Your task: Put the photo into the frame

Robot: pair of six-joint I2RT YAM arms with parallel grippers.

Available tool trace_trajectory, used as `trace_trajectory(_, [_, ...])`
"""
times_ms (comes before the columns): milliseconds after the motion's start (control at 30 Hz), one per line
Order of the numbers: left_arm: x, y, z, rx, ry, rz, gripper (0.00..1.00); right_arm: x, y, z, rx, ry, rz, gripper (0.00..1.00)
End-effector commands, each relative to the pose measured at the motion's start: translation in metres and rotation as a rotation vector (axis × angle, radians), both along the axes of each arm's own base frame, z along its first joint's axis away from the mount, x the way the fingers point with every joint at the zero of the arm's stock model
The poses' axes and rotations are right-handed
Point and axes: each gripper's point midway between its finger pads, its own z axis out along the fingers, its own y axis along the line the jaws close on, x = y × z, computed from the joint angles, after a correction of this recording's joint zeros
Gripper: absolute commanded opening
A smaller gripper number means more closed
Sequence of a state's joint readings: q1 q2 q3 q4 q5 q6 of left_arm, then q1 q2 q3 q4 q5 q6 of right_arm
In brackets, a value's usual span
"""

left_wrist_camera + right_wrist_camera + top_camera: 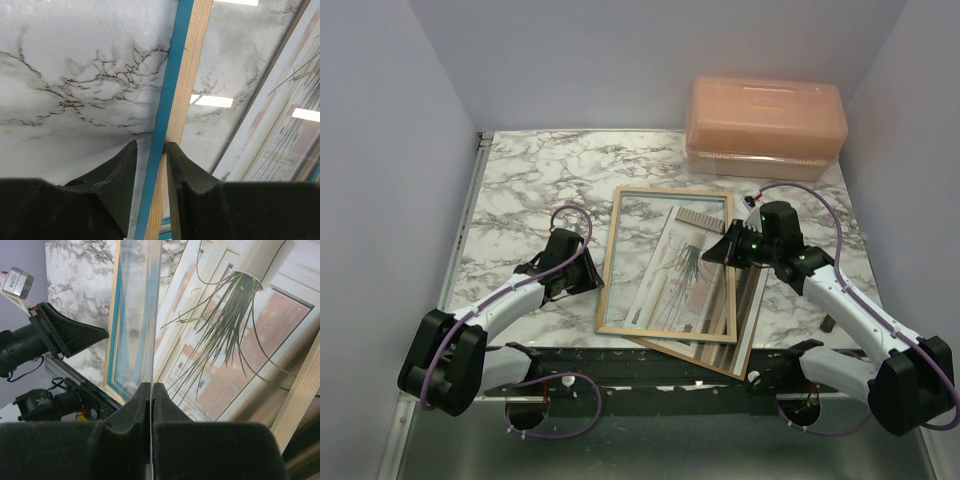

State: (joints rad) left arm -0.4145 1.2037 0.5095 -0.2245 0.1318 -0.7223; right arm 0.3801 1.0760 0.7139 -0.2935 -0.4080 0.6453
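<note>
While I watch from above, the thin rectangular frame [675,190] [182,90], pale wood back up and blue-edged, lies on the marble worktop [540,180], and the large plant photo [685,275] [235,340] sits askew under its opening. My left tool [595,272] [150,150] is narrowed around the frame's left rail. My right tool [720,252] [151,387] is pinched tight on a thin clear sheet [140,315] beside the photo. A peach plastic box [765,125] sits behind.

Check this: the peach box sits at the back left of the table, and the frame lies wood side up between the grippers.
Wrong side: the top external view shows the peach box at the back right of the table. The frame does lie wood side up between the left gripper and the right gripper.
</note>
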Motion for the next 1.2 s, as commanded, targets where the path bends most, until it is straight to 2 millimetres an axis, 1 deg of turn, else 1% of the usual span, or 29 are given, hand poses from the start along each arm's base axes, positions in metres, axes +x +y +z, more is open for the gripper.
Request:
trace_trajectory(0, [-0.011,0.010,-0.015,0.070,0.050,-0.005,0.31,0.001,0.005,0.007,0.023,0.002,0.029,0.00])
trace_trajectory(100, [-0.011,0.010,-0.015,0.071,0.051,-0.004,0.31,-0.002,0.009,0.008,0.067,0.027,0.021,0.00])
trace_trajectory(233, [-0.011,0.010,-0.015,0.071,0.050,-0.003,0.31,-0.005,0.013,0.013,0.115,0.037,0.016,0.00])
trace_trajectory(400, [-0.011,0.010,-0.015,0.073,0.049,-0.003,0.31,-0.007,0.009,0.017,0.114,0.005,-0.004,0.00])
trace_trajectory(533, [-0.011,0.010,-0.015,0.072,0.049,-0.004,0.30,-0.007,0.003,0.012,0.082,-0.006,-0.019,0.00])
trace_trajectory(667, [-0.011,0.010,-0.015,0.073,0.050,-0.003,0.30,-0.008,0.001,0.007,0.074,0.004,-0.025,0.00])
trace_trajectory(867, [-0.011,0.009,-0.015,0.073,0.049,-0.005,0.30,-0.009,0.008,0.004,0.109,0.014,0.001,0.00])
trace_trajectory(933, [-0.012,0.010,-0.015,0.075,0.052,-0.005,0.30,-0.009,0.011,0.008,0.130,0.010,0.012,0.00])
trace_trajectory(1167, [-0.011,0.009,-0.015,0.074,0.051,-0.008,0.30,-0.002,0.022,0.035,0.190,-0.068,0.061,0.00])
